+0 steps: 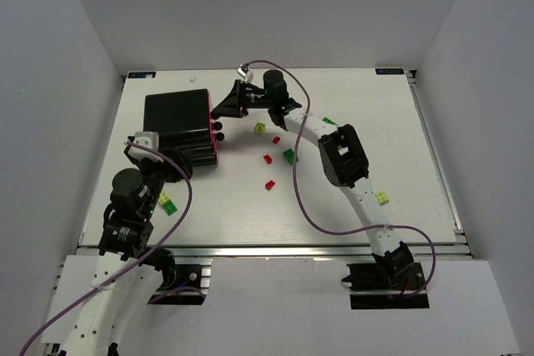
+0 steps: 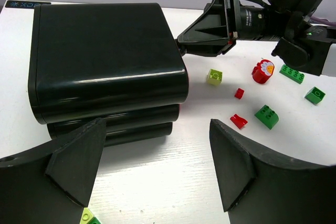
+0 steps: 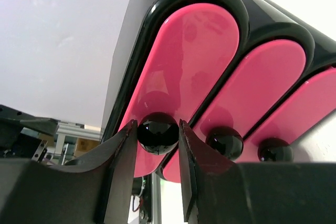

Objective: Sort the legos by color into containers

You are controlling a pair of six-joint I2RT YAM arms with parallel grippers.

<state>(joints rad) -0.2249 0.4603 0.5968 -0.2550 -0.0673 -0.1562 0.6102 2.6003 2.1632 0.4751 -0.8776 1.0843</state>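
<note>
Jaws of the right gripper point(image 3: 157, 128) are clamped on a dark knob point(image 3: 157, 136); the left gripper's point(image 2: 157, 142) are held wide apart beside the black box point(image 2: 105, 51).

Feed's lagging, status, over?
Right jaws shut on end knob of drawer box. Left jaws open, empty. Bricks loose on table. Lime brick near the knobs.

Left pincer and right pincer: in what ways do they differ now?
The left pincer is open and holds nothing; the right pincer is shut on the top drawer's black knob. The left pincer faces the plain black side of the drawer box; the right pincer is at its pink front. Shared: both are black two-finger pincers at the same box.
</note>
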